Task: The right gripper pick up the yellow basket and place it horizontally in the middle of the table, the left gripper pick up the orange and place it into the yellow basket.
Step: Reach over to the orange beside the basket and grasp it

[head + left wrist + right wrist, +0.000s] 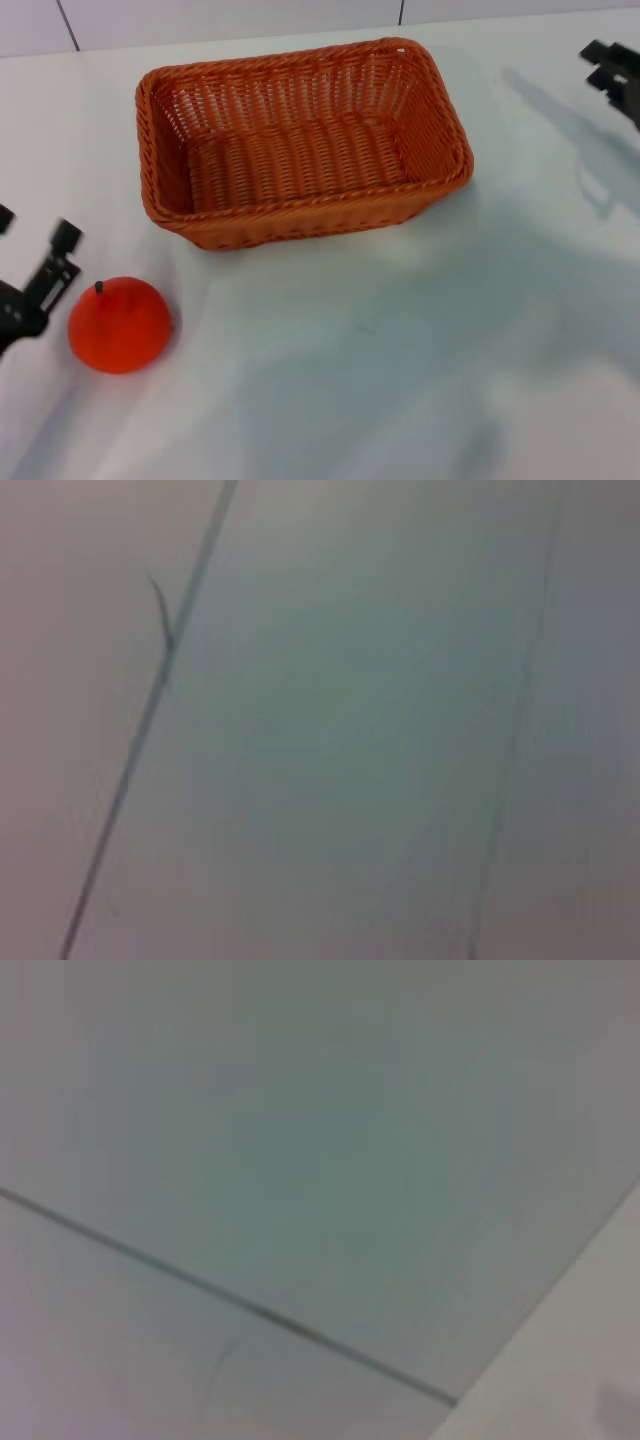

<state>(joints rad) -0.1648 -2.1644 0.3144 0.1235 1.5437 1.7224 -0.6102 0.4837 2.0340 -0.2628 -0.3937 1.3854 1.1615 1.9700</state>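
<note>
The left gripper (40, 285) is raised above the table, just beside the orange (119, 325) on the side away from the table's middle, its black fingers (58, 262) pointing level past the fruit without touching it. Much of it is running off the picture's edge, but those fingers are spread. The orange is resting upright on the white table (400, 380), stem up, near the basket's nearer left corner but apart from it.

The yellow basket (300, 140), really more orange-brown wicker, is lying long side across, open end up and with nothing in it, roughly mid-table, beyond the orange. The right gripper (615, 72) is hanging well off from the basket's far right corner, holding nothing that I can see; only a dark tip of it is showing, and its finger state is not readable.

I judge the basket half to be done, as it is already lying horizontally, and the orange pickup to be the step in hand. The next move looks like it calls for the left gripper to close in around the fruit's round sides, lift it over the braided rim and let it go inside.

Both wrist views are giving only pale surface with thin dark lines, showing no fingers, fruit or basket. The arms themselves are out of sight.
</note>
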